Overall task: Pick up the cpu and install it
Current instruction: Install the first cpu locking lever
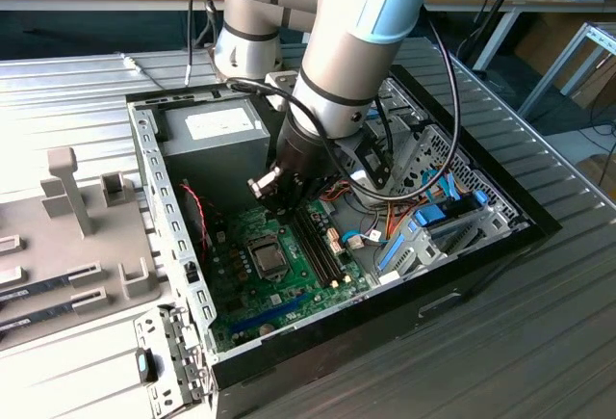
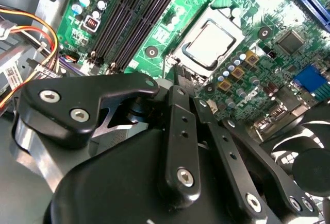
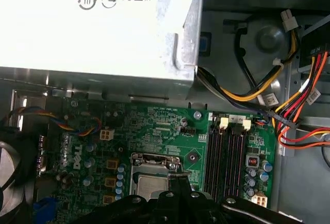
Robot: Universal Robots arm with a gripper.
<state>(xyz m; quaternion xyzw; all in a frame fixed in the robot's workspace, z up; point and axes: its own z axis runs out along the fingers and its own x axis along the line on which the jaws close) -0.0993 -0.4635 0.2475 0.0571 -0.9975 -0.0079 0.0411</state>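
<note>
Black linkage bars and pivot screws of the gripper [image 2: 178, 77] sit closest to the lens in the second wrist view, the fingers converging to a narrow tip just above the socket's near edge. The fingertips look drawn close together there with nothing between them, though whether they are fully closed I cannot tell.

Just beyond that tip lies the cpu [image 2: 210, 42], its silver-grey top flat and level inside the socket frame [image 2: 180, 53] on the motherboard [image 2: 170, 15]. It appears seated in the socket already, square to the frame, which is likely why the gripper hangs above it without holding it. In the first wrist view the cpu [image 3: 149, 187] shows partly under the finger tips, with the memory slots [image 3: 227, 154] beside it and the power supply [image 3: 98, 23] along the board's far edge.

In the exterior view the arm [image 1: 337, 63] comes down steeply into the open computer case [image 1: 164, 197], wrist pointing almost straight down over the board's middle, the gripper [image 1: 279, 197] hovering just above the socket [image 1: 268, 257]. Bundled cables [image 1: 385, 212] crowd the case toward the exterior view's right. The case rests on a ribbed metal worktop [image 1: 539, 323], well in from its edges, with a grey parts fixture [image 1: 67, 197] at the exterior view's left.
</note>
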